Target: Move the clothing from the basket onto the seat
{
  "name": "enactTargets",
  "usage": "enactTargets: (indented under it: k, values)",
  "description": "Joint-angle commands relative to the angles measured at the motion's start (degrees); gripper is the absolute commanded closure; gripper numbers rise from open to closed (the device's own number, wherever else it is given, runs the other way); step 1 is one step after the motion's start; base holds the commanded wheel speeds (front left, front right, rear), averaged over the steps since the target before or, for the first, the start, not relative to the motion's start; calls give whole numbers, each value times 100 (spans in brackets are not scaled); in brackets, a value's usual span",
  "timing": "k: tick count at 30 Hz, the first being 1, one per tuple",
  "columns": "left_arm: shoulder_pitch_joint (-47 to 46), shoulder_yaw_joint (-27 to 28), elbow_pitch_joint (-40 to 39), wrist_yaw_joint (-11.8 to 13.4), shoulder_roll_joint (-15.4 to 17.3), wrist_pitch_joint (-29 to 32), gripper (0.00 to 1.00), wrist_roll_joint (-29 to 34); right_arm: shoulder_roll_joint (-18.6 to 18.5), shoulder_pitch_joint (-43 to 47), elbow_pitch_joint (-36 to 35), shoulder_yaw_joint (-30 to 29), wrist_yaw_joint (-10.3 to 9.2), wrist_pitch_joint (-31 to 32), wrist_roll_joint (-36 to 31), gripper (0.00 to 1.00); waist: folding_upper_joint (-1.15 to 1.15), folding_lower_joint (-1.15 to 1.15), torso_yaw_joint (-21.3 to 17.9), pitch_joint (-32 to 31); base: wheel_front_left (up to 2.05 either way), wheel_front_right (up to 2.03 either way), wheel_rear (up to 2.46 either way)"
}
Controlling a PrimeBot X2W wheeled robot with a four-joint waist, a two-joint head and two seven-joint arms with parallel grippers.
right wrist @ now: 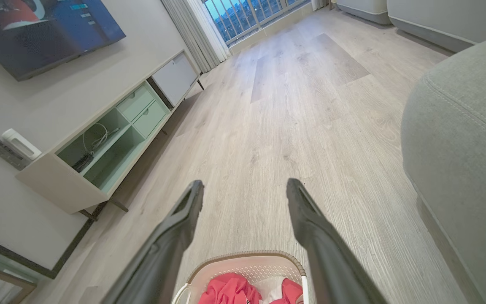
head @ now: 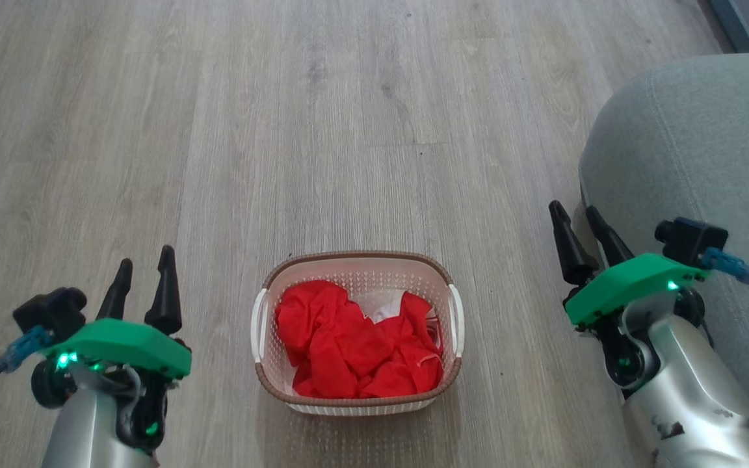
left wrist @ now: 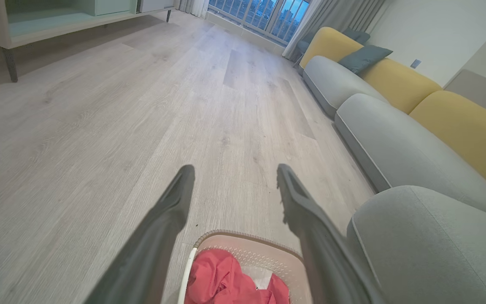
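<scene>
Begin at the laundry basket (head: 356, 257), standing on the wood floor (head: 283, 130) between the two arms and well apart from either. Note the red garments (head: 355, 348) heaped inside, crumpled and overlapping, with a pale cloth (head: 384, 305) half buried toward the far wall. Use the right gripper (head: 575, 221), spread wide and empty just beside the grey-green seat (head: 693, 143); probably the shorter carry from there. Hold back the left gripper (head: 147, 266), likewise wide and holding nothing, low on the basket's other side. Come down from above onto the highest red fold near the middle, away from the perforated walls and the white handles. Close on a thick bunch rather than a thin edge; expect soft fabric to slip or to drag a neighbour along. Lift straight up until clear of the brown rim, then swing right and release well onto the seat, not on its rounded edge, to avoid a slide to the floor.
</scene>
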Motion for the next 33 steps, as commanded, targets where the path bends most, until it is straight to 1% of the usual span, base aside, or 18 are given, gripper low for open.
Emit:
enactTargets:
  k: [1,26,29,33]
  values:
    - [-384,174,-158,-37,129,-82,0,194,-69,-363,-138,110,0,-104,-164,0,0,0,-3,4,0,0,0]
    - [-587,435,-120,-49,50,-484,0,1888,-110,-731,188,200,0,-511,-1644,0,0,0,-30,48,0,0,0]
    - [-636,479,-122,-51,38,-551,0,2191,-110,-796,242,233,0,-579,-1919,0,0,0,-36,64,0,0,0]
    - [-684,530,-98,-34,29,-605,0,2437,-109,-863,252,225,0,-634,-2198,0,0,0,-43,76,0,0,0]
